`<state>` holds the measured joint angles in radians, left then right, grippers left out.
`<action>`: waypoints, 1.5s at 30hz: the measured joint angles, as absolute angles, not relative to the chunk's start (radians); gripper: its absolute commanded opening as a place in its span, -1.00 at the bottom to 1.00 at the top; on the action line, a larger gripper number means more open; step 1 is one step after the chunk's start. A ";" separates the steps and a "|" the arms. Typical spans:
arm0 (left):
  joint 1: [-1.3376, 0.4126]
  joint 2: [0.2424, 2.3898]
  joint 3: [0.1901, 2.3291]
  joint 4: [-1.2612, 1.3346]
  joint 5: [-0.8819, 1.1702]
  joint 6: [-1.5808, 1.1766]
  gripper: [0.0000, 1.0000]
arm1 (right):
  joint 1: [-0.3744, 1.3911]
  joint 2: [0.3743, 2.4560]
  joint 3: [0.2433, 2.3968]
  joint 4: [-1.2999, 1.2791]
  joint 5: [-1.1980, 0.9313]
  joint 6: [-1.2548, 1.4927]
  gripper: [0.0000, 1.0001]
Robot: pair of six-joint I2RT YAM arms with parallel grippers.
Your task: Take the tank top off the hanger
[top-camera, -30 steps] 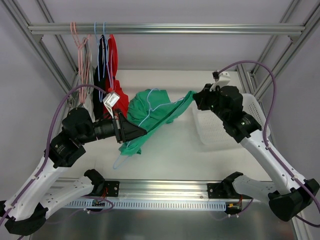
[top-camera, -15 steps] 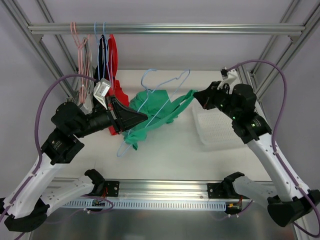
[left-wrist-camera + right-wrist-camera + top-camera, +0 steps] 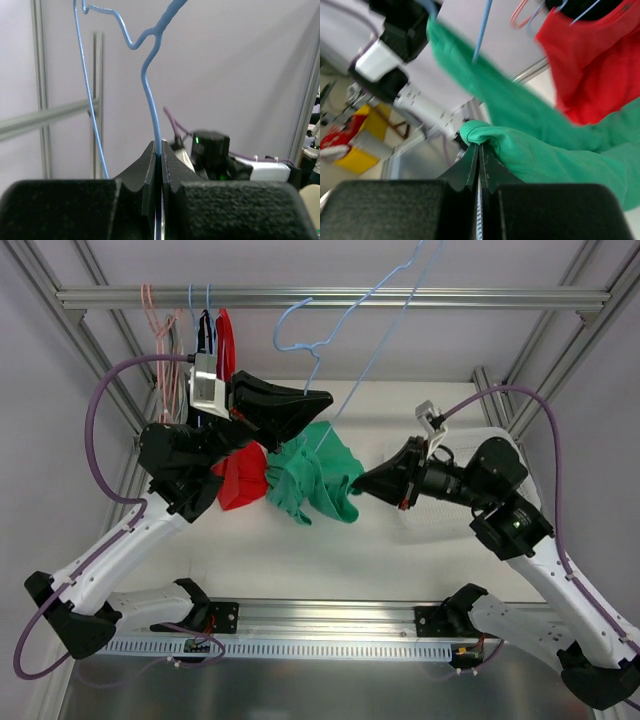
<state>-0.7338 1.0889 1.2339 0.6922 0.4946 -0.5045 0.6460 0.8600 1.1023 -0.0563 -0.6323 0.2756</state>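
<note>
Top external view: my left gripper (image 3: 322, 398) pinches the blue hanger (image 3: 150, 102) high while my right gripper (image 3: 360, 483) clamps the green tank top (image 3: 318, 472), ready to tug it free.

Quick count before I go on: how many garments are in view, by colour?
green tank top: 1
red garment: 1
black garment: 1
Total: 3 garments
</note>
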 measured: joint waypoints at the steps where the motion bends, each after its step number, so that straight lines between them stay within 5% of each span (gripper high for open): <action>1: -0.734 1.106 1.237 0.748 0.495 -0.503 -1.00 | 0.681 0.847 1.073 -0.059 -0.640 0.276 -0.99; 8: -0.734 1.150 1.199 1.063 0.472 -0.465 -1.00 | 0.806 0.764 0.944 -0.105 -0.638 0.241 -0.99; 17: -0.735 0.990 1.097 0.945 0.413 -0.363 -1.00 | 0.913 0.881 0.936 -0.138 -0.494 0.162 -0.99; 21: -0.735 0.832 1.029 0.664 0.293 -0.348 -1.00 | 0.918 0.974 0.936 -0.162 -0.347 0.157 0.99; 28: -0.735 0.500 0.738 0.292 0.129 -0.430 -1.00 | 0.916 1.033 0.934 -0.218 -0.155 0.147 0.99; 34: -0.735 0.418 0.640 -0.006 0.036 -0.510 -1.00 | 0.871 0.927 0.934 -0.267 -0.047 0.130 0.99; 45: -0.734 0.816 1.084 -0.220 -0.194 -0.496 -1.00 | 0.843 0.885 0.931 -0.308 -0.002 0.105 0.99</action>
